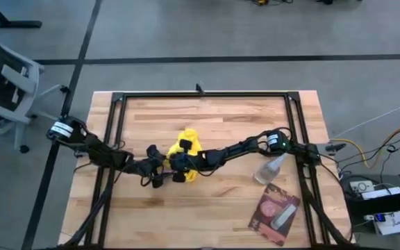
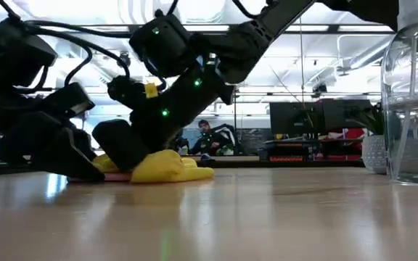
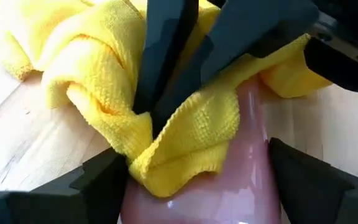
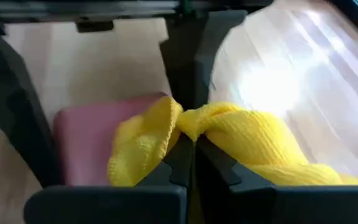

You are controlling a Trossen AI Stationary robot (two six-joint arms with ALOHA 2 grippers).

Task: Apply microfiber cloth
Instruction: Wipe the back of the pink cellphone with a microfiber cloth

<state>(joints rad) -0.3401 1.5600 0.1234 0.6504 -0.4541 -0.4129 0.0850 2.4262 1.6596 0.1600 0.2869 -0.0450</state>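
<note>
Cloth [image 4: 253, 143] pinched in right gripper [image 4: 188, 146].

The microfiber cloth [image 1: 188, 146] — bright yellow, crumpled into wrinkled folds — lies bunched near the table's middle, draped partly over a pink object.

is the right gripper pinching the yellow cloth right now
Yes: in the right wrist view the right gripper has its fingers closed on a fold of the microfiber cloth, over a pink object.
</note>
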